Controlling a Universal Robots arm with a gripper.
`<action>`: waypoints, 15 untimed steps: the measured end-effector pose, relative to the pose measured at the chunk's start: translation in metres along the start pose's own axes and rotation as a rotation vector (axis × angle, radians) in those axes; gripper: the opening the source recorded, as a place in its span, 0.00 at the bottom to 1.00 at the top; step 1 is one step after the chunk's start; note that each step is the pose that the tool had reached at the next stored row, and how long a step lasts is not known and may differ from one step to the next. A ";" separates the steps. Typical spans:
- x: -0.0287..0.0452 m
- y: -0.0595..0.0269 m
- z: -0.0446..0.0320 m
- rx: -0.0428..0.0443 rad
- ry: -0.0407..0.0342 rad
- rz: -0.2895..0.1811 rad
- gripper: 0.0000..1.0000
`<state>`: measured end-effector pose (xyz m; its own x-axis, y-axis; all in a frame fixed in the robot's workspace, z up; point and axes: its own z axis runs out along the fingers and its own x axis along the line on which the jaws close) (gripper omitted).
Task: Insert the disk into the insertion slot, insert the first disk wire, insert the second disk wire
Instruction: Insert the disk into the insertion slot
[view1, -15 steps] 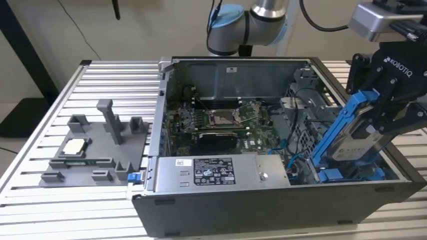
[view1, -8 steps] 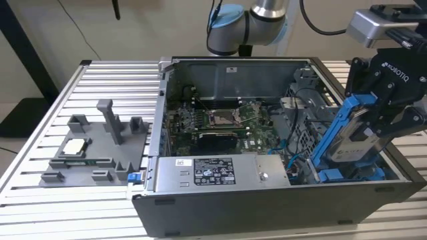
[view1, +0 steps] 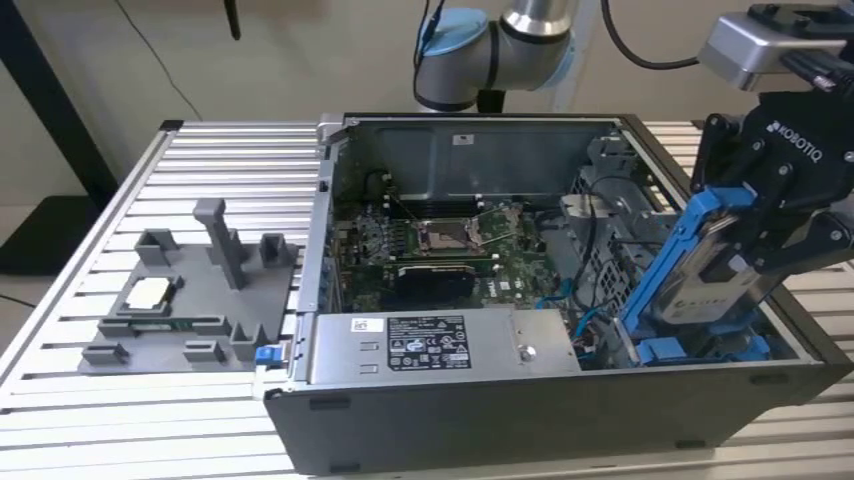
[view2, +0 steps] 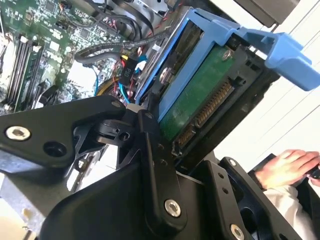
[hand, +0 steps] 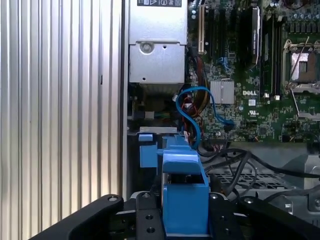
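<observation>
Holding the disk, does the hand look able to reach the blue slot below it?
Probably yes: the case is open and the disk hangs tilted right over the slot; wires lie beside it.

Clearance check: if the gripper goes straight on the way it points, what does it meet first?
Likely the blue bay bracket low in the case, just beneath the disk held in the gripper. A blue cable loops close beside it; depth is unclear.

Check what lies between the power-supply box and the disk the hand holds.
A looping blue cable lies between the power-supply box and the disk, as the first wrist view shows.
</observation>
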<state>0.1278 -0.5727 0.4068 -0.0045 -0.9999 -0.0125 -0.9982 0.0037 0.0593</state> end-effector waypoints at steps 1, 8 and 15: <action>-0.0001 -0.0010 -0.0007 -0.0063 0.0017 0.000 0.33; 0.0001 -0.0045 0.0047 -0.0174 0.0035 0.001 0.33; 0.0002 -0.0061 0.0169 -0.0173 0.0037 0.001 0.33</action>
<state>0.1329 -0.5727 0.3896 -0.0048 -1.0000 -0.0088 -0.9971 0.0041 0.0766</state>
